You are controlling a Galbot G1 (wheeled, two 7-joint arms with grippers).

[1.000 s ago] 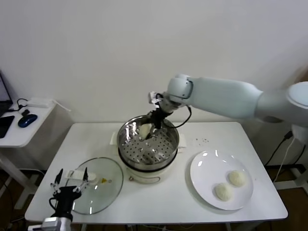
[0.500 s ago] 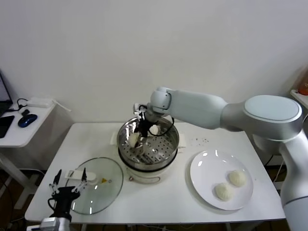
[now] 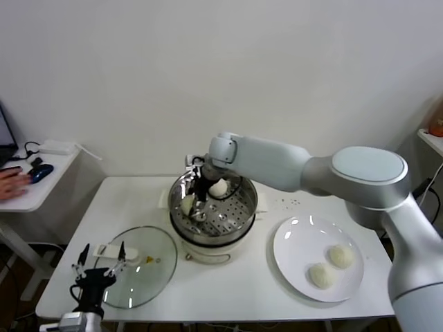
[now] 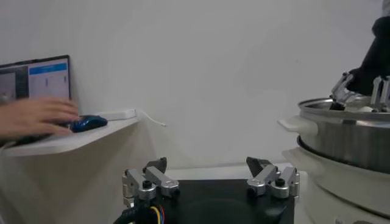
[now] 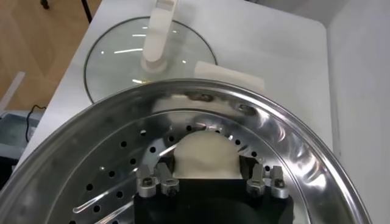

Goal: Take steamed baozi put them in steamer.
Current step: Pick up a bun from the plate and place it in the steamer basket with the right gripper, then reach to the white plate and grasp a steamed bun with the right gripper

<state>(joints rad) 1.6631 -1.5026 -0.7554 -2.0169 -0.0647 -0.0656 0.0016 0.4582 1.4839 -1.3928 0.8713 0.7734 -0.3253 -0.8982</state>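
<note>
The steamer (image 3: 235, 213) is a shiny perforated basket on a white cooker base at the table's middle. My right gripper (image 3: 194, 205) reaches down into its left side, shut on a baozi (image 3: 186, 203). In the right wrist view this off-white bun (image 5: 206, 152) sits between the fingers (image 5: 261, 178), low against the steamer wall (image 5: 292, 146). A second baozi (image 3: 219, 187) lies in the basket at the back. Two more baozi (image 3: 340, 256) (image 3: 320, 275) lie on the white plate (image 3: 291, 252) at the right. My left gripper (image 3: 97, 266) is open and parked at the front left.
A glass lid (image 3: 142, 266) with a white handle lies left of the steamer, also in the right wrist view (image 5: 119, 58). A side table (image 3: 28, 194) at the far left holds a mouse with a person's hand (image 3: 14, 181) on it.
My right gripper has carried the baozi leftward and down into the steamer's left side. The second baozi in the basket now shows. A hand has appeared at the mouse.
</note>
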